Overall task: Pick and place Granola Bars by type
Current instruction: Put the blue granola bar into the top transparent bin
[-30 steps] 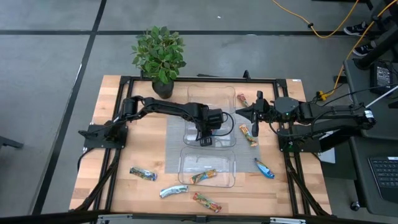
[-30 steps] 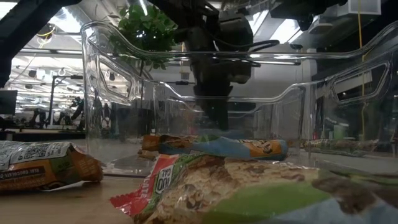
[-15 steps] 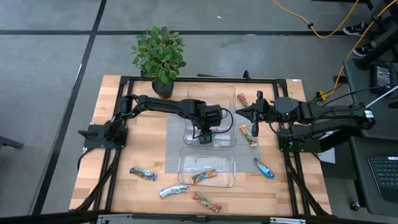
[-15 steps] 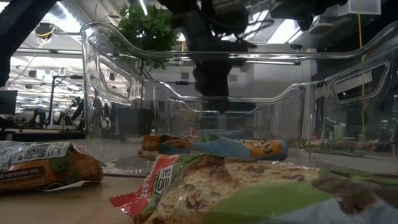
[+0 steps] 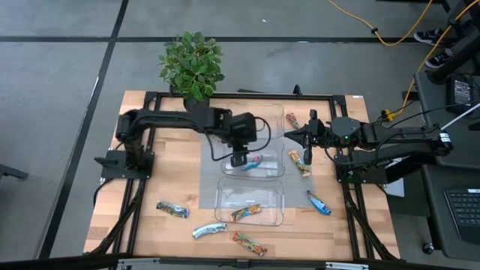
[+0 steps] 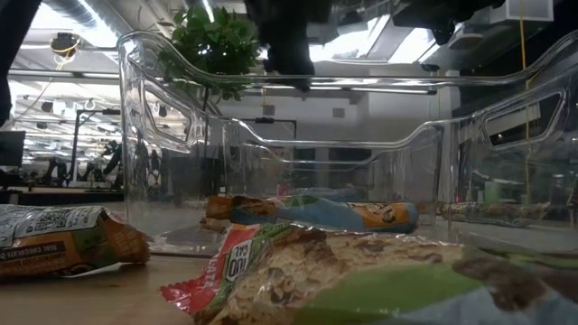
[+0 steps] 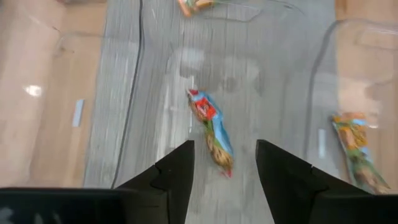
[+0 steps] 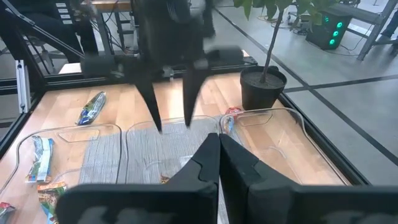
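Two arms are working over the worktop [image 5: 142, 195], and three clear trays [image 5: 279, 196] are lying along its middle. Eight granola bars [image 5: 172, 210] are showing from above: one in the middle tray, one in the near tray, three along the front edge, three by the right edge. Left claw [image 5: 238, 159] is hovering apart above the middle tray's bar [image 7: 211, 129], seen close from its wrist. Right claw [image 5: 288, 136] is waiting pressed together.

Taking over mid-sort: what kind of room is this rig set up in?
Most likely an open robotics lab or workshop rather than a kitchen or shop: a wooden table on a grey taped floor, a yellow cable trailing across it, a desk with a keyboard alongside, and ceiling lights over distant workbenches.
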You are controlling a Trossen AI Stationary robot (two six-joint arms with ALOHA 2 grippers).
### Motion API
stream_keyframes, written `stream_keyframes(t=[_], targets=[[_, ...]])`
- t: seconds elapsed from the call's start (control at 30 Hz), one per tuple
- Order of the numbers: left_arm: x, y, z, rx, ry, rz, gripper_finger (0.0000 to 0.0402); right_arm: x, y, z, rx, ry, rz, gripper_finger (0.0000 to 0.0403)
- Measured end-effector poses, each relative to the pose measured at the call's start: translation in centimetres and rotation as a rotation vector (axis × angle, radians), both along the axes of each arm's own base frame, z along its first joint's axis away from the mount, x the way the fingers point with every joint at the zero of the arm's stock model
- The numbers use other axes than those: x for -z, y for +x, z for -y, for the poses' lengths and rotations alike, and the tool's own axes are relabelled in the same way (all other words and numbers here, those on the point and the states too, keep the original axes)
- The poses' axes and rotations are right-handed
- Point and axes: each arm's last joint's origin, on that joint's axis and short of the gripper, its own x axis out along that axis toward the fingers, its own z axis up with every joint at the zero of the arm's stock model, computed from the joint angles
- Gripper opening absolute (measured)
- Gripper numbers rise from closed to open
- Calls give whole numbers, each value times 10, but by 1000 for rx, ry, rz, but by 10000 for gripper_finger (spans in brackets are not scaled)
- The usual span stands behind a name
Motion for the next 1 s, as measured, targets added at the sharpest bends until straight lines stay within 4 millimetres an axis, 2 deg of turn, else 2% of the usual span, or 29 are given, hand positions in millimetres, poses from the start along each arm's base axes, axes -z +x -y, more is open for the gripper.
stream_keyframes(t=[0.3, 0.53, 0.8, 1.0], targets=[[-49, -53, 30, 87, 2, -2, 154, 0, 0, 0, 0, 0, 1, 8], [-68, -93, 61, 198, -4, -80, 148, 0, 0, 0, 1, 0, 1, 8], [-66, -119, 101, 262, -23, -222, 147, 0, 0, 0, 0, 0, 1, 8], [-39, -133, 130, 280, -28, -323, 144, 0, 0, 0, 0, 0, 1, 8]])
